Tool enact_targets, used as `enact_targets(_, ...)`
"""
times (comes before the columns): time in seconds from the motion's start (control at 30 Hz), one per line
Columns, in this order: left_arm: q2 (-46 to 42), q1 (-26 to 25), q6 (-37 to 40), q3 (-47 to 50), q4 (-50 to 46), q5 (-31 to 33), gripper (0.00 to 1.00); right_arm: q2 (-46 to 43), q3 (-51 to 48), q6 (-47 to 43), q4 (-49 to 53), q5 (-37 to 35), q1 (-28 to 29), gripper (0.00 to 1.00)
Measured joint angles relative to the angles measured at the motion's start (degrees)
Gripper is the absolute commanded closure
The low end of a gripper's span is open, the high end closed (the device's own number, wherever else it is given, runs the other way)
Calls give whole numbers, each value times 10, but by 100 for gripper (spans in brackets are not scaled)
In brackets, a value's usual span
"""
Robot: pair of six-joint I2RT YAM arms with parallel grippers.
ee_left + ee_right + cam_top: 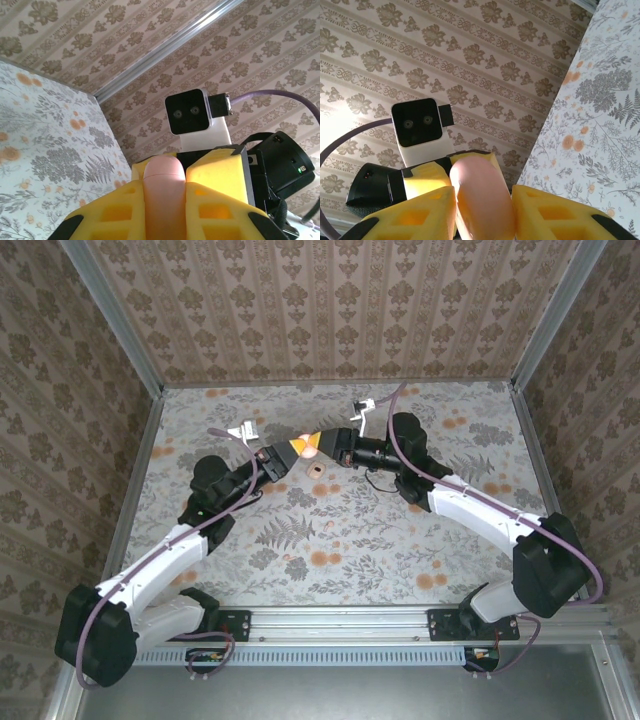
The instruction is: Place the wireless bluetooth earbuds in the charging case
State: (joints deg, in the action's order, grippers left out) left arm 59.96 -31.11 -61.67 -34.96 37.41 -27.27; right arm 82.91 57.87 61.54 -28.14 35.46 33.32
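My left gripper (pixel 172 170) is closed tight on the pink, smooth, rounded plastic charging case (pixel 161 200), with a yellow finger flat on each side. My right gripper (pixel 482 205) meets it from the other side. Its yellow fingers lie at both flanks of the same case, but it is not closed on it yet. Between them, the case hangs in the air above the middle of the table, a little toward the far side.

I judge the step in hand to be opening the case. My left should hold the body while my right works the lid loose. The shell is slick and curved, so I want a firm, square clamp and a slow pull along the hinge, with no twisting.

Just below my fingers a beige-pink, rounded-square piece with a dark hole lies on the grey floral tablecloth (pixel 400 540). A paler speck nearer my bases is too small to name. I should not lower the case straight down onto that piece.

The wallpapered walls (pixel 330 310) close in on three sides, and the metal rail (pixel 340 620) runs along the near edge. The freest room is the cloth between my arms.
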Motion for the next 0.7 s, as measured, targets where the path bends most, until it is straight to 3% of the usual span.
enact_targets(0.07, 0, 0, -5, 0, 3, -5, 98, 2, 0, 1, -5, 3, 0, 65)
enact_targets(0.27, 0, 1, -17, 0, 8, -6, 94, 7, 0, 2, -22, 15, -2, 81)
enact_targets(0.5, -14, 1, 3, 0, -18, -13, 67, 8, 0, -17, -16, 35, -4, 87)
enact_targets(0.7, -38, 2, 78, -19, -117, -40, 48, -14, 17, -108, 95, 45, -4, 88)
